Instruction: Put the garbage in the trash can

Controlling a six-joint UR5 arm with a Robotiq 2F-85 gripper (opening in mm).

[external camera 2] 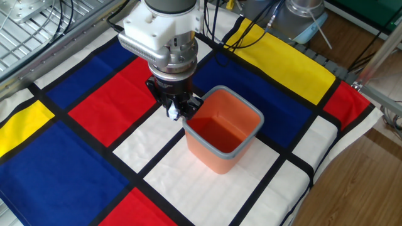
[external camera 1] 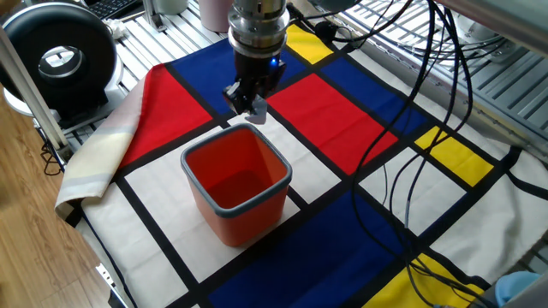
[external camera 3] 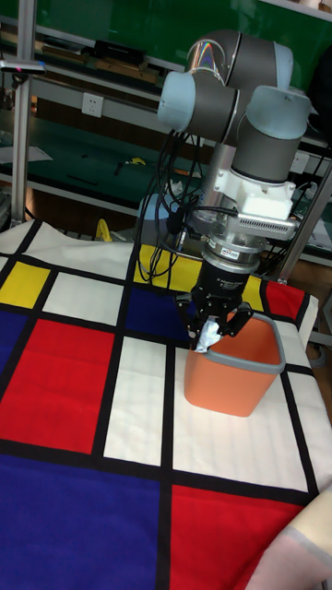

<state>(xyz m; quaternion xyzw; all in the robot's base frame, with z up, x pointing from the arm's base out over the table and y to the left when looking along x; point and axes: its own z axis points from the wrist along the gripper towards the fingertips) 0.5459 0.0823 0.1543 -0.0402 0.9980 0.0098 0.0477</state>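
**One wad of garbage poised at the bin's edge**

One small pale wad, the garbage point(external camera 3: 205, 342), sits pinched between the fingers of the hand point(external camera 2: 176, 111), which is closed on it and hangs above the cloth-covered desk point(external camera 1: 360, 128). The wad shows as a whitish scrap at the fingertips in all three views; in one fixed view it appears just beyond the far rim of the trash can point(external camera 1: 236, 183), at about 12 o'clock from the bin's mouth. In the other fixed view the hand hangs at about 9 o'clock of the trash can, fingertips close beside the grey rim but apparently not yet over the opening. The tall fixed view agrees: the wad overlaps the bin's near corner, at roughly rim height or slightly above.

The bin stands upright on a white panel of the patterned cloth, and its visible interior looks empty.

My reading is that the carry step is nearly done and the release is not yet due. The next move calls for a short sideways shift to bring the wad squarely over the opening, keeping the fingertips clear of the rim, then letting the fingers part. Dropping from here risks the wad landing on the rim or on the cloth outside.
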